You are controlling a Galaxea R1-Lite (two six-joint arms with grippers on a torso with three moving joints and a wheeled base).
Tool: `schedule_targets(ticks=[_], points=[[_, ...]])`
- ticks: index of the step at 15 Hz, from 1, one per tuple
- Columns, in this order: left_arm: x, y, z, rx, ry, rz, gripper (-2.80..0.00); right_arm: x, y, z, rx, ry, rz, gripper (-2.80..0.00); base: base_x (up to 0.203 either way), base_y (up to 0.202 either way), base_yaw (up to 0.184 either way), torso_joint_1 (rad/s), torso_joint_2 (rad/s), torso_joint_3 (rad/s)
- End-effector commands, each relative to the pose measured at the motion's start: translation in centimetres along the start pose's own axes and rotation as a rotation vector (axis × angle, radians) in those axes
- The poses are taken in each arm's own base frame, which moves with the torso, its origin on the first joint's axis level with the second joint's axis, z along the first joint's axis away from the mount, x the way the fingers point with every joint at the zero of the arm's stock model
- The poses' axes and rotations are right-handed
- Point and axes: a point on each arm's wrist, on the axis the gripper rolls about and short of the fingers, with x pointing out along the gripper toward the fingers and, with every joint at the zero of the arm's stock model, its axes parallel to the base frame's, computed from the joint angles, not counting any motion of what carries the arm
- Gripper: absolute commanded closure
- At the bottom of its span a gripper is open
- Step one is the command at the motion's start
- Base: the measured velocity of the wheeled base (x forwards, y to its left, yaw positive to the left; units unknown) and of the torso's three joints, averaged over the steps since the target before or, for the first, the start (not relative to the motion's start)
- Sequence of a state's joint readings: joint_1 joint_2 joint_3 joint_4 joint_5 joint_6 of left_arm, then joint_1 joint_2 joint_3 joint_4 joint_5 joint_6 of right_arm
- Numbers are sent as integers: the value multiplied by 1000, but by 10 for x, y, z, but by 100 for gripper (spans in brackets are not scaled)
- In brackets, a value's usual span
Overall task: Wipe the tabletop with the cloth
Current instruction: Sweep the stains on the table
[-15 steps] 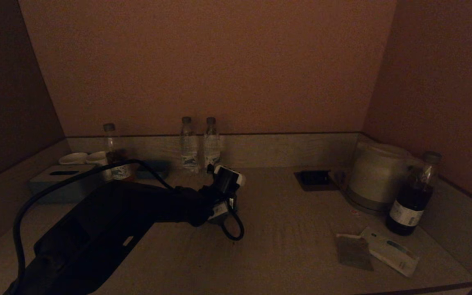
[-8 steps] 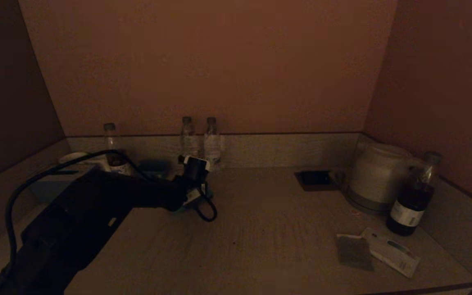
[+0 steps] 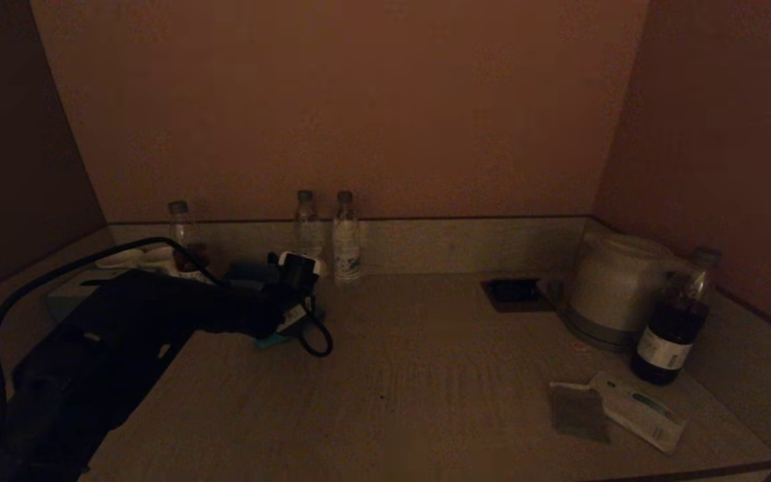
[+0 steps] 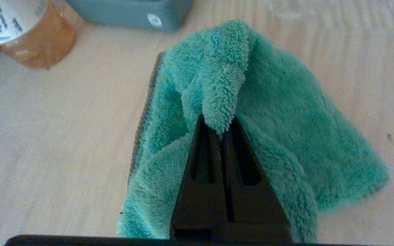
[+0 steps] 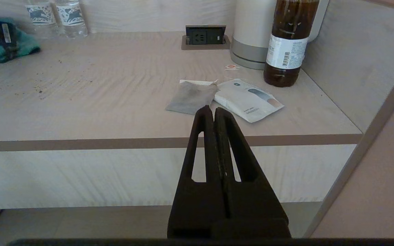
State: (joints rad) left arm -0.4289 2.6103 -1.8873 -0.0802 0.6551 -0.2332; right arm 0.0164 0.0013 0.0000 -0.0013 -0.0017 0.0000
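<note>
A: What's the biggest thing on the tabletop (image 3: pixel 425 375)?

B: The white kettle (image 3: pixel 616 288), near the back right corner. Just in front of it stands a dark bottle (image 3: pixel 673 321), and beside that, toward the front right corner, lie a white packet (image 3: pixel 640 410) and a grey sachet (image 3: pixel 578 412), touching each other.

A: And along the back edge?

B: Two water bottles (image 3: pixel 328 234) side by side near the middle, a socket panel (image 3: pixel 514 293) sunk in the surface left of the kettle, and a grey-blue box (image 4: pixel 132 12) with an amber-filled bottle (image 4: pixel 29 30) toward the back left corner.

A: Where's the cloth (image 4: pixel 251 112)?

B: Bunched up near the back left, close to that box and bottle. The left gripper (image 4: pixel 220 128) has its fingers pinched tight on a raised fold of it.

A: The other arm?

B: The right gripper (image 5: pixel 214 112) hangs off the front edge, fingers pressed together on nothing.
</note>
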Motion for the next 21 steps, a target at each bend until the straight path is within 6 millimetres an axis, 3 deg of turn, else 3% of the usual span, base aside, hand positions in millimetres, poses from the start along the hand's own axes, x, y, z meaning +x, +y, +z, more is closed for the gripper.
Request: schedule_targets(ticks=[1,5,9,12,14,21], points=[[-10,8,3,1,9,7,0,0,0,0,0,0,1,0,0,0,0,0,0,0],[-35,11,0,-5,38,-13,0,0,0,0,0,0,1,0,0,0,0,0,0,0],[-84,1,-28,56,105,-68,0,0,0,0,0,0,1,0,0,0,0,0,0,0],[-94,-3,-33,58,115,-82,0,0,0,0,0,0,1,0,0,0,0,0,0,0],[-122,-15,-48,74,153,-121,0,0,0,0,0,0,1,0,0,0,0,0,0,0],[-183,-42,-44,83,101,-256,0,0,0,0,0,0,1,0,0,0,0,0,0,0]])
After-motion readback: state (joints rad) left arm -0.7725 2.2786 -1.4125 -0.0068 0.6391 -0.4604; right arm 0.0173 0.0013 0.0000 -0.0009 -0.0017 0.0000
